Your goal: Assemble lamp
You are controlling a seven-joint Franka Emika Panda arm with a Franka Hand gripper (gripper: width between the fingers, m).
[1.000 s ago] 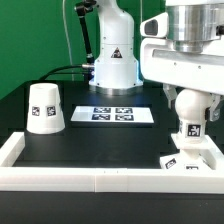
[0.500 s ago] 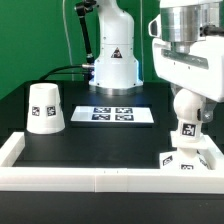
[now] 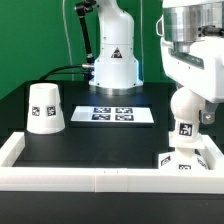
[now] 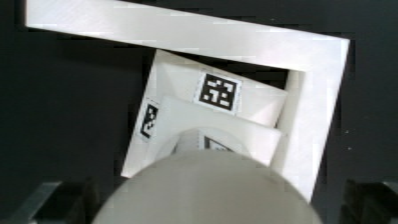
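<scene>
The white bulb (image 3: 184, 118) stands upright with its lower end on the flat square base (image 3: 190, 160), near the front right corner of the table in the exterior view. My gripper (image 3: 188, 100) comes down from above and is open around the bulb's ball top. In the wrist view the bulb's rounded top (image 4: 205, 185) fills the space between my dark fingers (image 4: 57, 200), with the tagged base (image 4: 187, 110) below it. The tapered shade (image 3: 44, 108) stands alone at the exterior view's left, mouth down.
The marker board (image 3: 120, 115) lies mid-table in front of the arm's white pedestal (image 3: 113, 62). A white raised rim (image 3: 70, 178) borders the table's front and sides; its corner (image 4: 267, 35) runs close beside the base.
My wrist and gripper body have shifted toward the exterior view's right. The bulb stays on the base; its tag has moved slightly to the left.
</scene>
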